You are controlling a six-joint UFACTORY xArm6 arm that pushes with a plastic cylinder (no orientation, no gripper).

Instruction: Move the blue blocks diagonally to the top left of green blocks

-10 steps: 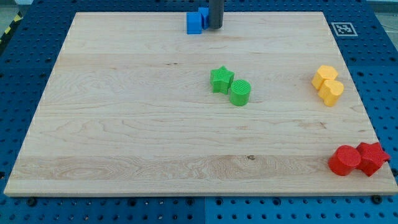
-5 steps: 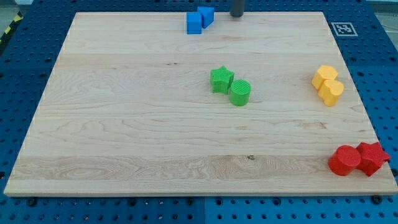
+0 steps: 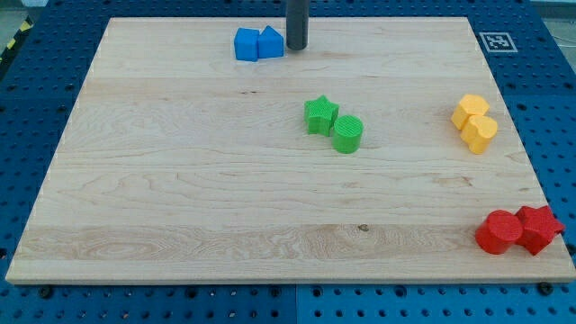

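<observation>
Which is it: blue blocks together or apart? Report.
Together: the two blue blocks sit side by side, touching, near the board's top edge, with my tip just right of them.

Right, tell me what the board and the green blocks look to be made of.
The pale rectangular board looks like wood with a matte finish: long grain lines and a small dark knot show. The green star block and green cylinder block look like matte plastic, possibly 3D-printed; fine ridges line their surfaces.
</observation>
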